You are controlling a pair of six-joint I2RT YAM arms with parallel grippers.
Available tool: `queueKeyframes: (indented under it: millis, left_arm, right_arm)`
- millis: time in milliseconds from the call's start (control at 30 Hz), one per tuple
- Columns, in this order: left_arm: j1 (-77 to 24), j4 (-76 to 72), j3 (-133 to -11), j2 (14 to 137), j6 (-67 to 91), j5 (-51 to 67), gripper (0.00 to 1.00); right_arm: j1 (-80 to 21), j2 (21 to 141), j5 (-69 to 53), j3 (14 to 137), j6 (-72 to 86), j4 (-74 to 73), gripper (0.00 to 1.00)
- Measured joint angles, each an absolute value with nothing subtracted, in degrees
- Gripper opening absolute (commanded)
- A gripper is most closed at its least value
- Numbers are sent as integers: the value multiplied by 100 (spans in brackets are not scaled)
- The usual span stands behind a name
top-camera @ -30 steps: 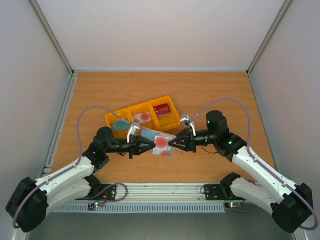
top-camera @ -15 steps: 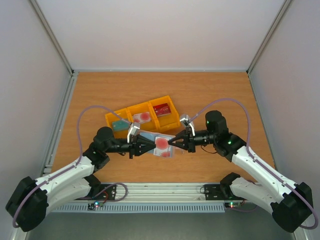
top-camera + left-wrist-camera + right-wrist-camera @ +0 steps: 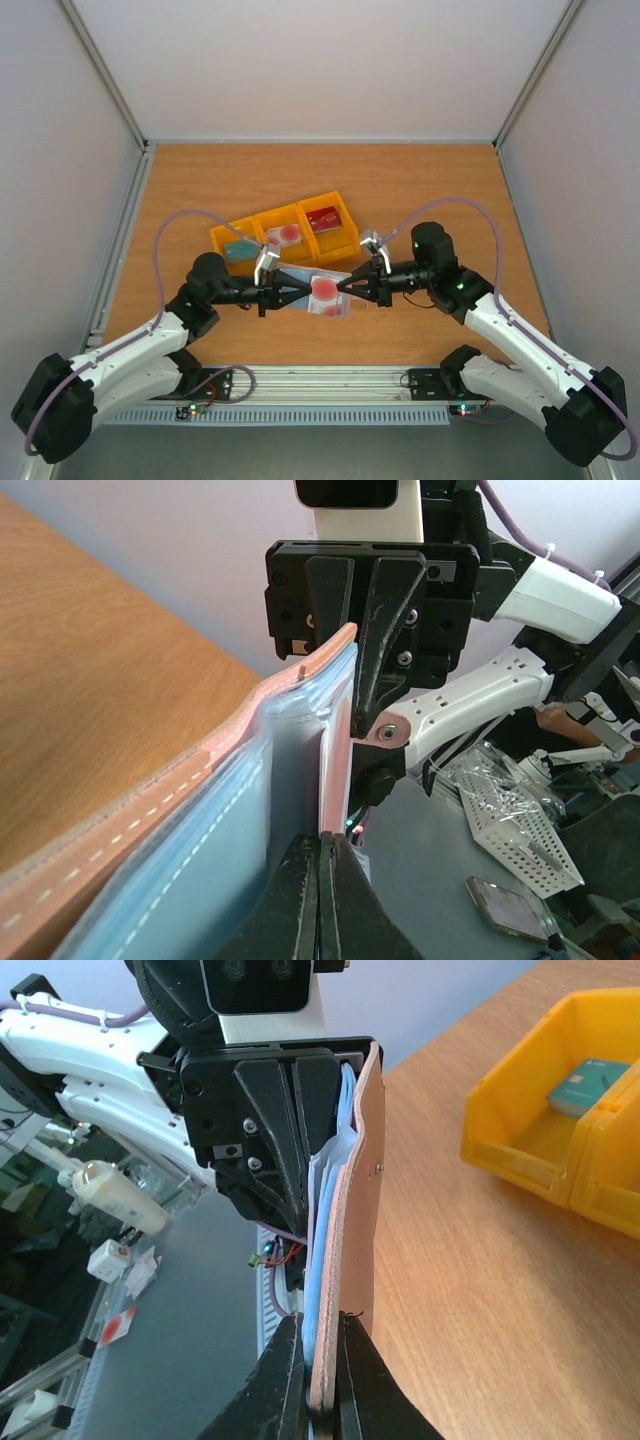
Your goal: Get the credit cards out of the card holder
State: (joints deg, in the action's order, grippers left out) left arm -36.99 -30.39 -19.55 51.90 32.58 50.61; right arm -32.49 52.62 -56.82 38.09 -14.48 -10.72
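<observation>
The card holder [image 3: 303,274], taupe outside and pale blue inside, hangs above the table between my two grippers. My right gripper [image 3: 347,288] is shut on its right edge, and the right wrist view shows the leather and blue lining [image 3: 358,1190] pinched between the jaws [image 3: 322,1345]. My left gripper [image 3: 300,291] faces it from the left, shut on the thin edge of a whitish-pink credit card [image 3: 335,770] that stands in the holder's inner pocket [image 3: 200,810]. From above the card's red blotch [image 3: 325,288] shows.
A yellow three-compartment tray [image 3: 218,238] lies just behind the grippers. It holds a teal card [image 3: 238,250], a whitish-pink card [image 3: 285,235] and a dark red card [image 3: 322,218]. Bare wooden table lies beyond it, with white walls around.
The right gripper's jaws have closed on the holder's right edge. The holder with its card now sits straighter between the two grippers. Both arms have barely shifted.
</observation>
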Motion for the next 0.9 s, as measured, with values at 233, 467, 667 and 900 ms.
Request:
queueKeyframes:
  millis: [233,467,667,900]
  left_arm:
    - [-3575,-2926,-1981,5109,3260,5100,0]
    - [-3415,-2823,-1981,5015,3264,5111,0]
    - [-3452,-2832,-1981,5033,3291,5186,14]
    - [-3487,-2849,-1979,5113,3275,5181,25]
  right_arm:
    - [-3190,4998,-5599,3806,-1553,-1317,1]
    - [-3085,4923,-5618,3806,-1553,-1358,1]
    - [-3083,5131,-5760,3806,-1533,-1286,1]
    - [-3083,5293,-5935,3844,-1529,-1284,1]
